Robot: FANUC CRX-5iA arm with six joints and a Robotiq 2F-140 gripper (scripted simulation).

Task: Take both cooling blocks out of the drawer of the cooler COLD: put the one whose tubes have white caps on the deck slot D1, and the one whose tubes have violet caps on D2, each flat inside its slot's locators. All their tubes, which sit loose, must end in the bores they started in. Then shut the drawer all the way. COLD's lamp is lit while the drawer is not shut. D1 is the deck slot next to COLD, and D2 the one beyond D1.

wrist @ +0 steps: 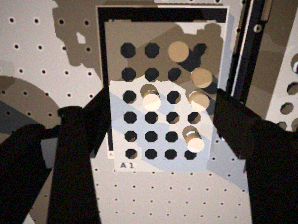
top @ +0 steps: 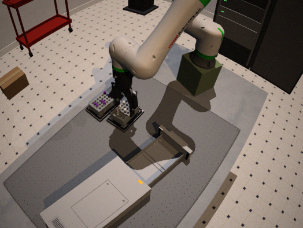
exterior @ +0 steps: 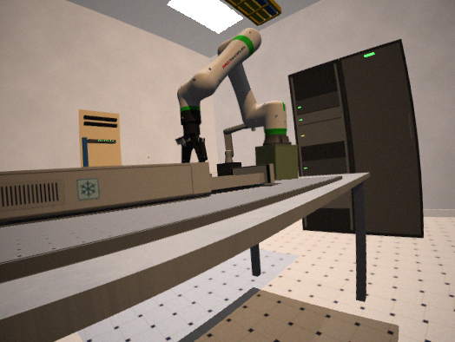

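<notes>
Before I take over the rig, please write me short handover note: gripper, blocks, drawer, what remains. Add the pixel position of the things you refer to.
Gripper (top: 125, 110) (exterior: 194, 161) (wrist: 161, 102): shut on the white-cap block (top: 121, 119) (wrist: 162, 127), at D1 (top: 124, 129) (wrist: 162, 7); full seating cannot be told.
Violet-cap block (top: 100, 110) (wrist: 275, 117): on D2 (top: 99, 119).
Done: both blocks out of the drawer (top: 166, 148) (exterior: 239, 179).
Left: confirm the white-cap block is flat inside D1's locators, release it, check tubes, shut the drawer. It stands open, lamp (top: 140, 181) lit.
</notes>
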